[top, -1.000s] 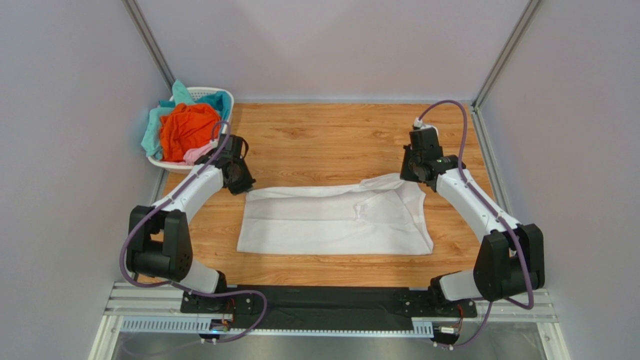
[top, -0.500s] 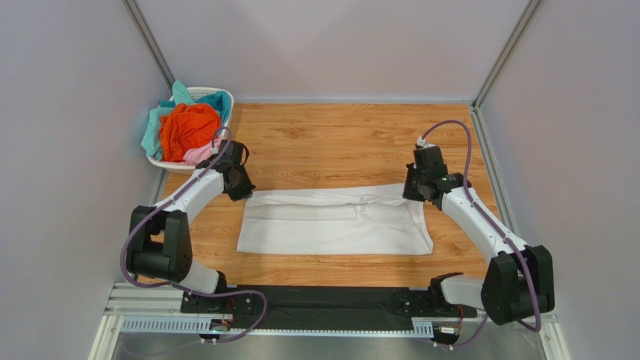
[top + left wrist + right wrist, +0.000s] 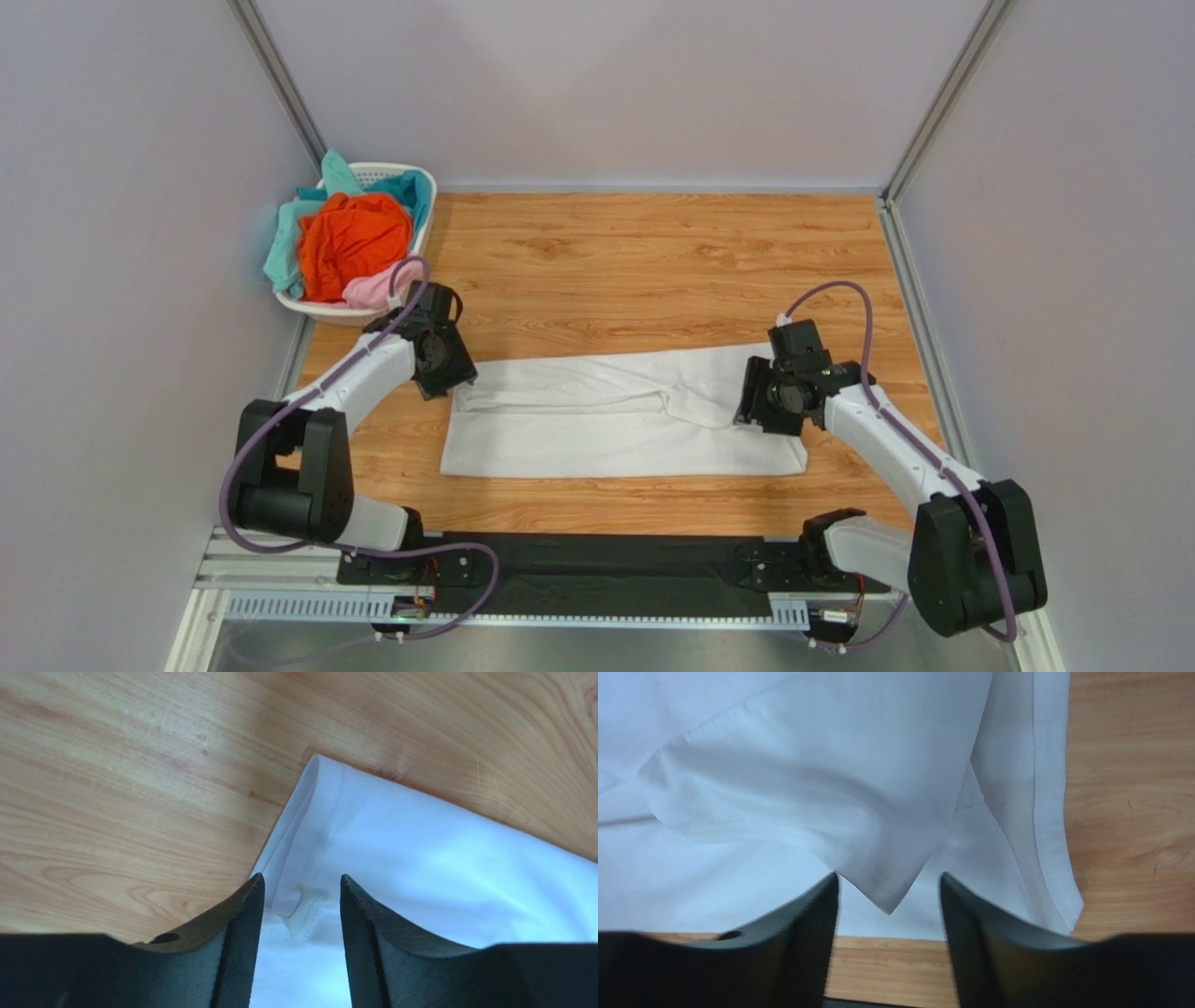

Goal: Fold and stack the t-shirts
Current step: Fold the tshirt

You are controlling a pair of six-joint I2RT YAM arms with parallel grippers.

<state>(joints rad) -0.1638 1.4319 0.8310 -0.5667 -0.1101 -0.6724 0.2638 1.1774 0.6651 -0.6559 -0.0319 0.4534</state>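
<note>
A white t-shirt [image 3: 617, 420] lies folded lengthwise into a long band on the wooden table [image 3: 631, 252]. My left gripper [image 3: 452, 375] stands open over the band's far left corner. In the left wrist view the left gripper [image 3: 300, 896] has its jaws apart, with a puckered hem of the white t-shirt [image 3: 435, 861] lying loose between them. My right gripper [image 3: 758, 406] is open over the right end. In the right wrist view the right gripper [image 3: 889, 892] frames a free corner of the white t-shirt [image 3: 808, 777], untouched. More t-shirts, orange [image 3: 351, 238], teal [image 3: 295, 231] and pink [image 3: 372, 287], sit in the basket.
The white lattice basket [image 3: 421, 189] stands at the table's far left corner, just behind the left arm. Grey walls close in the left, right and back sides. A black rail with the arm bases runs along the near edge.
Both grippers carried the shirt's far edge toward the near side, folding it over, then opened and let go. The shirt is still a long band.
</note>
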